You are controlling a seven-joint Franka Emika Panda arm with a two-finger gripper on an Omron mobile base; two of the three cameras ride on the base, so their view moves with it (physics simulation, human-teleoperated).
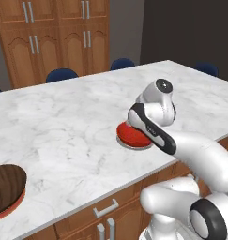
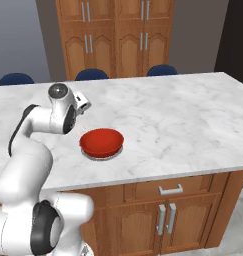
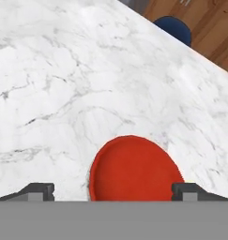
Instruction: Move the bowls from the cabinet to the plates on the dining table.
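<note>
Gripper (image 3: 113, 191): jaws wide apart, nothing held. Red bowl (image 3: 134, 169): just ahead of and between the tips, sitting on grey plate (image 2: 113, 152) on dining table (image 2: 183, 120). Brown bowl (image 1: 5, 187): well apart from jaws, on red-rimmed plate (image 1: 16, 205) at table's near edge.

Glossy red bowl (image 2: 102, 141) on a pale grey plate (image 2: 101, 155); dark brown wood-grained bowl (image 1: 6, 185) (its plate (image 1: 10, 209) shows a red-brown rim); white grey-veined marble desk (image 2: 193, 120); navy chairs (image 2: 91, 74).
</note>
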